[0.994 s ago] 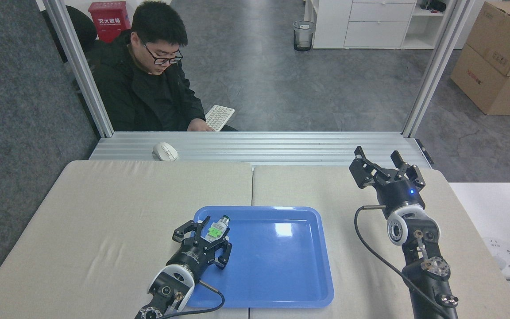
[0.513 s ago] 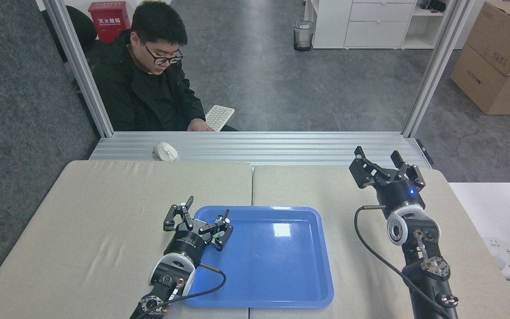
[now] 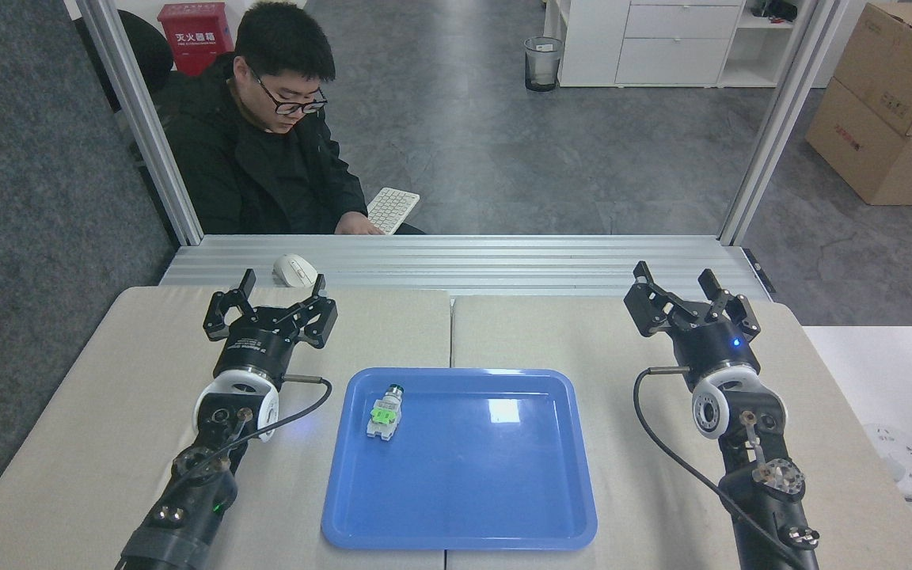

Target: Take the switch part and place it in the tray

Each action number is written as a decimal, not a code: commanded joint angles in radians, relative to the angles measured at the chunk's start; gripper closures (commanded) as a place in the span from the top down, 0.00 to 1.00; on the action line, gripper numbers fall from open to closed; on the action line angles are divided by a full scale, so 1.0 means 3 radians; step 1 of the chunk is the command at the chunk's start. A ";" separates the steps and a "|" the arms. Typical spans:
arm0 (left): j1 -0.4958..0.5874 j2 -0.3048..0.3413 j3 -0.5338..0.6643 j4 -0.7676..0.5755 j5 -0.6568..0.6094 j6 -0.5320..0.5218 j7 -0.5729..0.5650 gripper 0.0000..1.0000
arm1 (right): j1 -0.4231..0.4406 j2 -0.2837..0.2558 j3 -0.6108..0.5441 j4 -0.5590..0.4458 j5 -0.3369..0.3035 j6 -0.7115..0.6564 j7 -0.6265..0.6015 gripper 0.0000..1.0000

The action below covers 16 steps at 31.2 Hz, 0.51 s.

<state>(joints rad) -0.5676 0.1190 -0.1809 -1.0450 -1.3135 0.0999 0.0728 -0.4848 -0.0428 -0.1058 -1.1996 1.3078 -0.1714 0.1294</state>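
The switch part (image 3: 385,412), white with a green middle block and a dark metal end, lies inside the blue tray (image 3: 503,483) near its far left corner. My left gripper (image 3: 270,305) is open and holds nothing; it stands over the table to the left of and beyond the tray, clear of the part. On the right side of the table my right gripper (image 3: 689,297) is open too, well away from the tray.
A white computer mouse (image 3: 295,271) sits on the metal ledge just beyond my left gripper. A person in a dark jacket sits behind the ledge with a keyboard (image 3: 393,209). A white power strip (image 3: 899,467) lies at the far right.
My left gripper has let go of the switch part, which now lies in the tray. The left arm has drawn back up and to the left. The right arm has not moved.
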 commanded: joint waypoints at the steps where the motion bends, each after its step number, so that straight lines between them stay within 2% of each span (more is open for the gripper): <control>1: -0.0112 0.0289 0.0291 -0.0039 0.0211 0.0147 -0.0018 1.00 | 0.0000 -0.0001 0.0000 0.0000 -0.0003 -0.0001 -0.0002 1.00; 16: 0.0005 0.0268 0.0271 -0.0096 0.0196 0.0132 -0.0028 1.00 | 0.0000 -0.0001 -0.0005 0.0000 -0.0003 -0.0001 -0.0002 1.00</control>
<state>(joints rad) -0.5755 0.1686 -0.1303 -1.0574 -1.2625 0.1413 0.0720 -0.4848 -0.0423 -0.1061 -1.1996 1.3071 -0.1714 0.1295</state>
